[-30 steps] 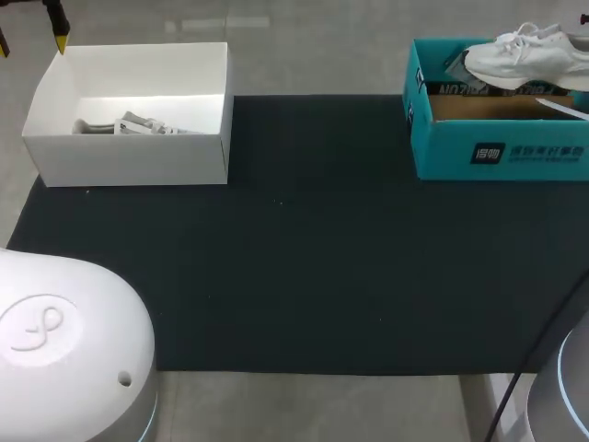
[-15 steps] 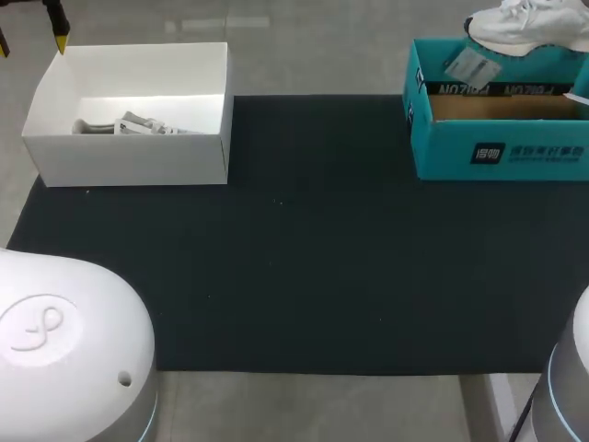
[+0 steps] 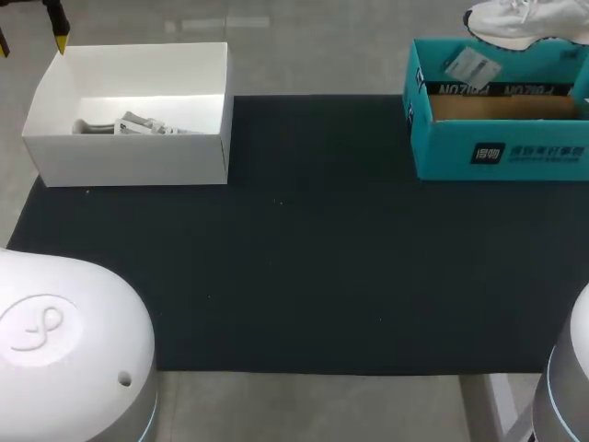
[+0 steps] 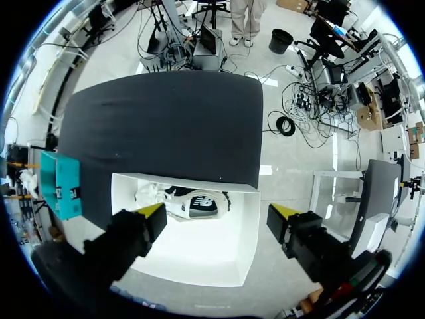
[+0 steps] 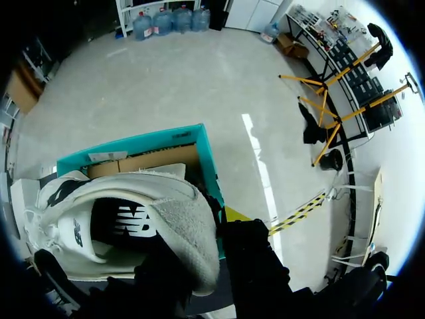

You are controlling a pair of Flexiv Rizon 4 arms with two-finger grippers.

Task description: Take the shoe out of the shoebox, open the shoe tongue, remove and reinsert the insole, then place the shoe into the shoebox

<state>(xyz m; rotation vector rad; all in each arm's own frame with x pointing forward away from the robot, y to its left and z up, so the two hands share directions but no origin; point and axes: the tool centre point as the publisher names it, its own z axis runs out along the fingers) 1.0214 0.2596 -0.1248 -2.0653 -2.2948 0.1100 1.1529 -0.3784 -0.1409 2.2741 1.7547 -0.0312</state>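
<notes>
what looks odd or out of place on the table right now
Nothing stands out. The white shoe hangs above the teal box, held by the right fingers; a second shoe lies in the white box. Nothing looks spilled or damaged.

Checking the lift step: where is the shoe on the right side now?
In the head view the shoe is far right, raised above the back rim of the teal box, heel held in the right gripper.
</notes>
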